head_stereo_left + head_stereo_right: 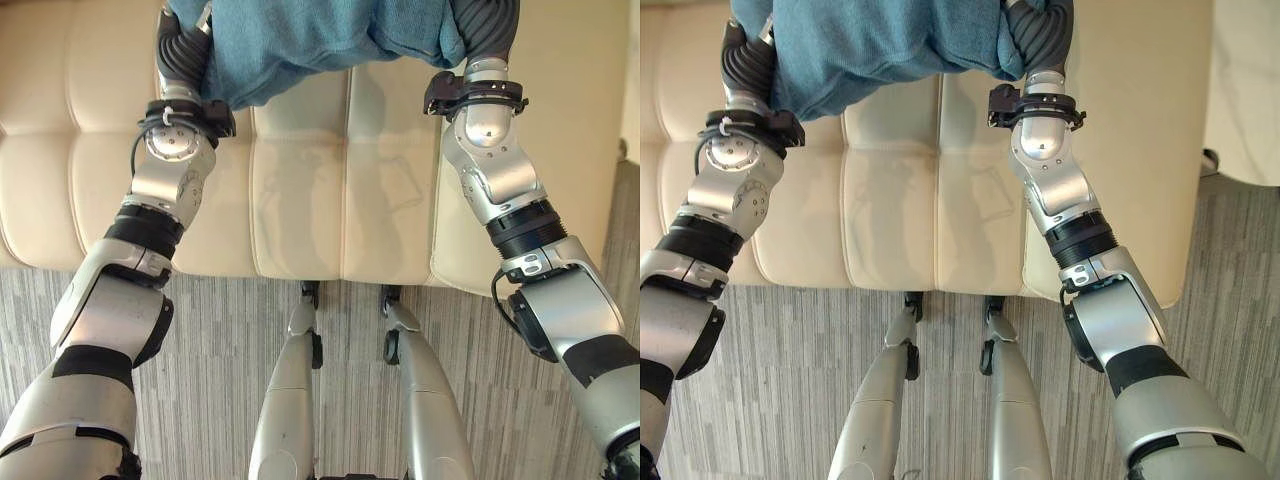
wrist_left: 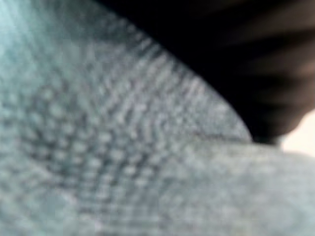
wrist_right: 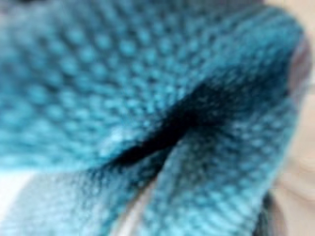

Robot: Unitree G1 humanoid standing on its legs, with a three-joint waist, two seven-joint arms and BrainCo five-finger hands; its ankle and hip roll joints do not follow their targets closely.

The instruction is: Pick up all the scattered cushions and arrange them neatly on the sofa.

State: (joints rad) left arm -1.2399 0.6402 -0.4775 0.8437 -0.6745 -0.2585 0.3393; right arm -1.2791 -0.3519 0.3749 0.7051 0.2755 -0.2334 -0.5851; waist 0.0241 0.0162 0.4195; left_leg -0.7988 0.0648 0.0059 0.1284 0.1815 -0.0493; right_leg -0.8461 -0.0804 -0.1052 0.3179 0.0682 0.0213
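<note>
I had the teal knitted cushion [image 1: 310,40] up between both arms over the cream sofa [image 1: 300,230], near the backrest. My left hand [image 1: 180,55] sat at one end of it and my right hand [image 1: 485,30] at the other, but the fingers of both were buried in the fabric, so I could not tell how they were set. It sagged between the hands, so I judged it soft and light. The loose knit looked grippy; the side edges seemed the best hold.

The teal cushion [image 1: 300,40] is being cut off by the upper edge. The fingers of both hands are out of view beyond that edge.
</note>
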